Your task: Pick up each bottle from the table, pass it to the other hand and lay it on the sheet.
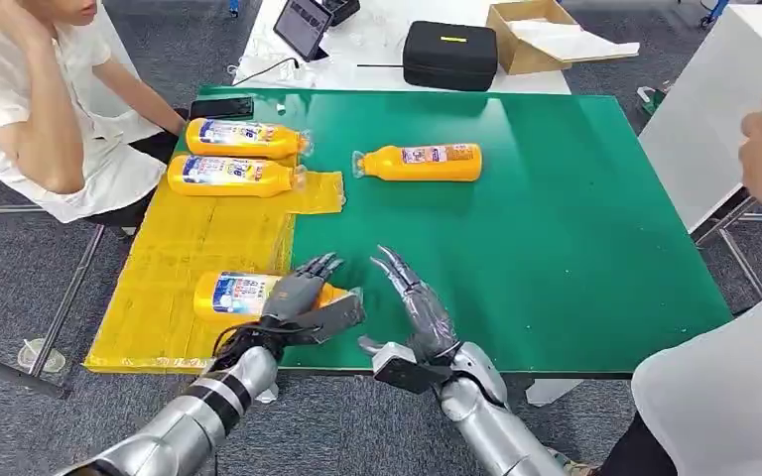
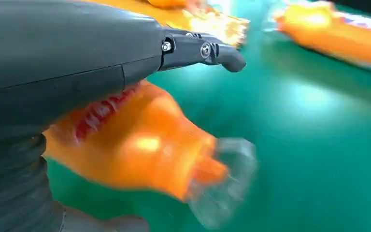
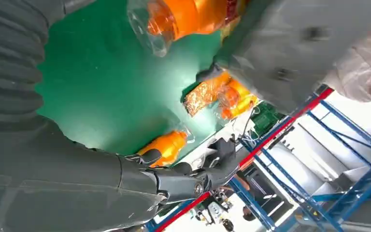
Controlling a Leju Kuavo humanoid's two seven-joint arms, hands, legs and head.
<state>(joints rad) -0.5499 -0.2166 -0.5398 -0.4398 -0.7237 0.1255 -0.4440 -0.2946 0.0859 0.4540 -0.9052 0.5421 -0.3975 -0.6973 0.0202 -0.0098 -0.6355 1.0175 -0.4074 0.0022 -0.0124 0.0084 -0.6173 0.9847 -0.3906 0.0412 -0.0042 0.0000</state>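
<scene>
Fingers of the left hand (image 1: 303,297) are open next to an orange bottle (image 1: 233,295), lying at the edge of the yellow sheet (image 1: 179,258). Beside it, the right hand (image 1: 419,312) is seen spread apart, holding nothing. Two bottles (image 1: 243,157) are laid on the sheet; a fourth bottle (image 1: 422,162) is left on the green table (image 1: 575,228).
</scene>
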